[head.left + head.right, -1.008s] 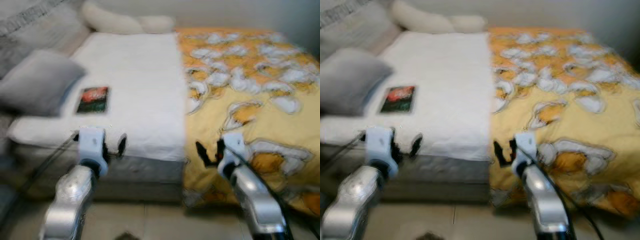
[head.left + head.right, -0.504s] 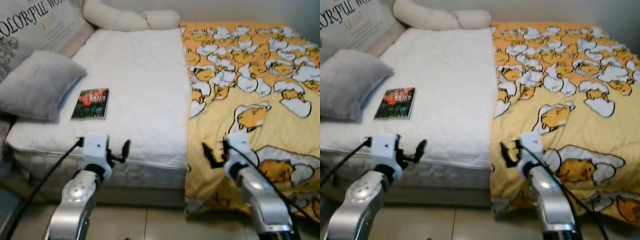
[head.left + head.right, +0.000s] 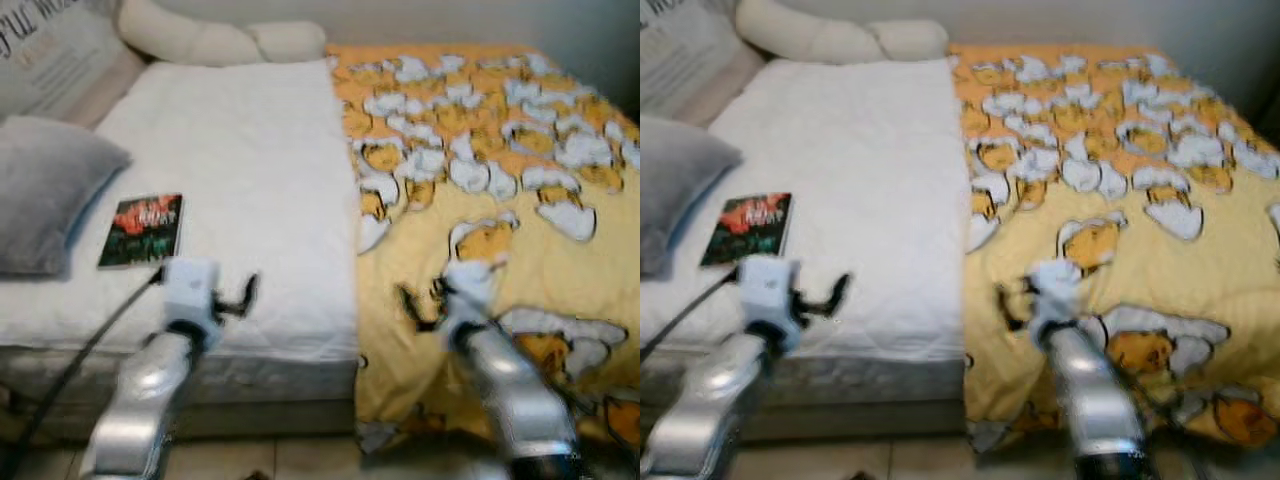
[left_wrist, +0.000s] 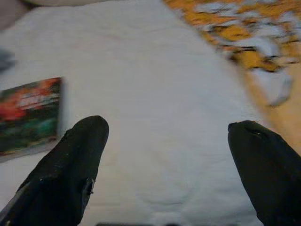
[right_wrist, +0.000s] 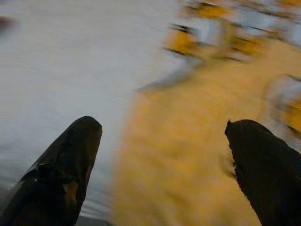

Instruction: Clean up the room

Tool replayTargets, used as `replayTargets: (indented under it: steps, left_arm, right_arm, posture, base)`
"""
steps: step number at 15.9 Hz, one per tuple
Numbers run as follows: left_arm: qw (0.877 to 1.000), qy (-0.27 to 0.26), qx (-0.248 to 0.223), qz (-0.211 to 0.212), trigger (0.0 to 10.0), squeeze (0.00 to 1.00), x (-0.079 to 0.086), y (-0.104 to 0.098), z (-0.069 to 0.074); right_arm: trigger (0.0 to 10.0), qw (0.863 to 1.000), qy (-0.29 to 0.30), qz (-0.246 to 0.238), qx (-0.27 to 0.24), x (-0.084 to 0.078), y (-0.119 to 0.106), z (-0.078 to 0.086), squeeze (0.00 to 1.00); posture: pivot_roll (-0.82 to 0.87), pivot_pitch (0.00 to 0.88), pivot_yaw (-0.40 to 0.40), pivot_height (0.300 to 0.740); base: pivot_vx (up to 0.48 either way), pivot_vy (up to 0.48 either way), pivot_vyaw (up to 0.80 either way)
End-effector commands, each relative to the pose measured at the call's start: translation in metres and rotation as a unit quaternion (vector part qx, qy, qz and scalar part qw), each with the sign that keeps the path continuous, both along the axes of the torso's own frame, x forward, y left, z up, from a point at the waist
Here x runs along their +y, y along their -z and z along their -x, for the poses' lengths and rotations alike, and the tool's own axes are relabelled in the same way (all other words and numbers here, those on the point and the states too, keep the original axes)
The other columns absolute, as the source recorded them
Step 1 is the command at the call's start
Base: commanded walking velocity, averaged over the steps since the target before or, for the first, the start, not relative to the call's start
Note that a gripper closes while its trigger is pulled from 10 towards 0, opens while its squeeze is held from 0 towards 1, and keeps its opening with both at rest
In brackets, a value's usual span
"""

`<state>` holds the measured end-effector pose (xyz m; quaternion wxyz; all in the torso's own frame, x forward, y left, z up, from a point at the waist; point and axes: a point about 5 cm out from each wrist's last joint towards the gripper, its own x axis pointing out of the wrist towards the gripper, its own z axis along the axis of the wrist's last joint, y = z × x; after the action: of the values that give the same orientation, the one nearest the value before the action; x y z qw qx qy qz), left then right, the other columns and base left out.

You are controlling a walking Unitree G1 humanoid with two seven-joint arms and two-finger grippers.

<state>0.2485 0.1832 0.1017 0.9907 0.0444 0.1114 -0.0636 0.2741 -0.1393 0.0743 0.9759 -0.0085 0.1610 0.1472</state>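
White mattress and yellow duck-print blanket fill the bed, both grippers hanging open over its near edge.

Head views: the bed (image 3: 240,150) carries a grey pillow (image 3: 40,190) at its left, a book (image 3: 140,230) just beside it, and cream cushions (image 3: 215,42) at the far end; the blanket (image 3: 490,180) covers the right half. The left gripper (image 3: 235,297) hangs near the book, to its right, and the right gripper (image 3: 420,300) hangs over the blanket, both slightly blurred. Left wrist view: the jaws stand wide apart above the white sheet, with the book (image 4: 28,115) beyond the one finger (image 4: 70,169), partly cut off at the frame edge. Right wrist view: heavily blurred; the jaws are spread over the seam where white sheet meets blanket (image 5: 188,141), pattern unreadable.
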Motion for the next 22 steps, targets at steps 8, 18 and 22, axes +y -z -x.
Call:
replayTargets:
  steps: [8, 18, 22]
  left_arm:
    - [1.000, 0.020, 0.000, 0.000, 10.0, 0.00, -0.008, -0.002, -0.001]
    - [0.964, 0.257, 0.059, -0.024, 10.0, 0.00, -0.039, -0.007, 0.020]
    - [0.954, 0.288, 0.078, -0.036, 10.0, 0.00, -0.041, -0.011, 0.036]
  right_arm:
    - [10.0, 0.997, 0.010, 0.042, 0.063, -0.007, 0.020, 0.002, 0.00]
    - [10.0, 0.971, 0.060, 0.127, 0.191, -0.014, 0.047, -0.054, 1.00]
    - [4.4, 0.971, 0.076, 0.128, 0.185, -0.017, 0.039, -0.064, 0.00]
  posture:
    - [0.03, 0.000, 0.023, 0.740]
    - [0.11, 0.138, 0.028, 0.740]
    - [0.15, 0.233, 0.033, 0.740]
  base:
    - [0.280, 0.000, 0.00]
    - [0.000, 0.000, 0.00]
    - [0.000, 0.000, 0.00]
